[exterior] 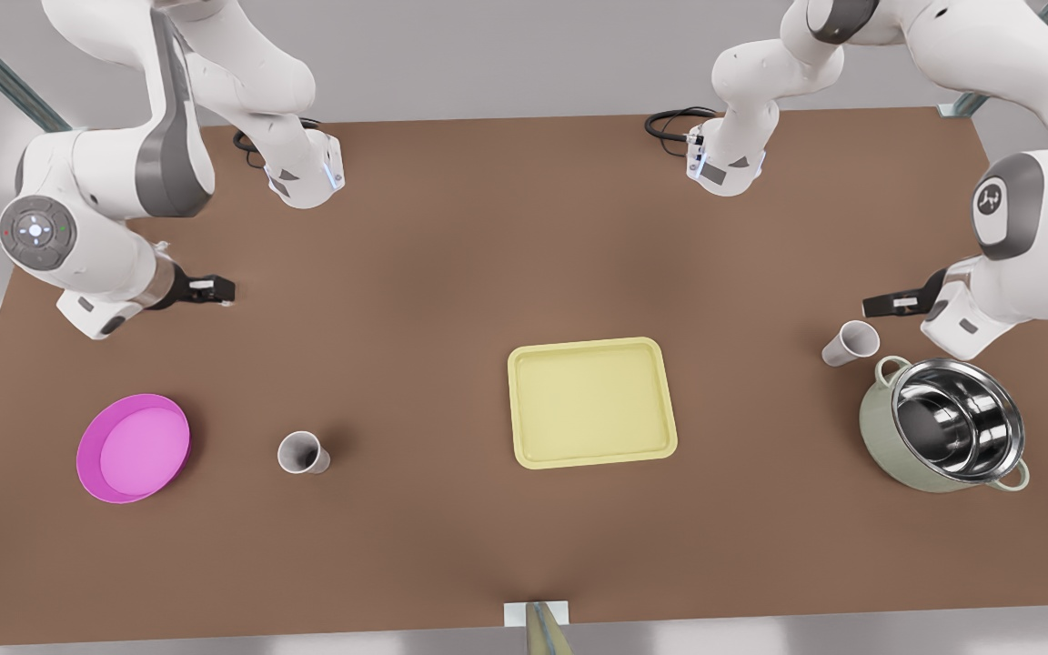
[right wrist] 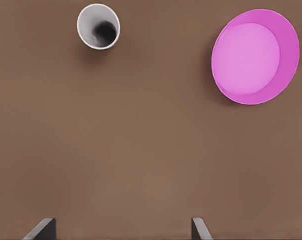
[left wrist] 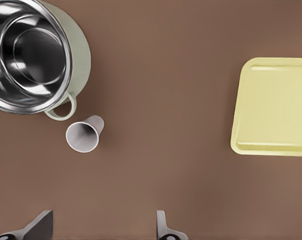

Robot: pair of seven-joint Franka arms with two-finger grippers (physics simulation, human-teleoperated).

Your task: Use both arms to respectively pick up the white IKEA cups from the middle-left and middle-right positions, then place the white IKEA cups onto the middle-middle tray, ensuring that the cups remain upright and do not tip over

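One white IKEA cup (exterior: 303,452) (right wrist: 98,26) stands upright, mouth up, at the front view's left, between the plate and the tray. The other cup (exterior: 850,343) (left wrist: 84,135) stands at the front view's right, close beside the pot's handle. The pale-yellow tray (exterior: 591,401) (left wrist: 273,106) lies bare in the middle. My left gripper (exterior: 888,303) (left wrist: 100,230) hovers open just behind the right-hand cup, apart from it. My right gripper (exterior: 215,289) (right wrist: 121,230) is open too, well behind the left-hand cup, holding nothing.
A steel-lined pale-green pot (exterior: 942,425) (left wrist: 33,52) sits right next to the right-hand cup. A round magenta plate (exterior: 134,447) (right wrist: 255,56) lies at the far left. Bare brown table runs between each cup and the tray.
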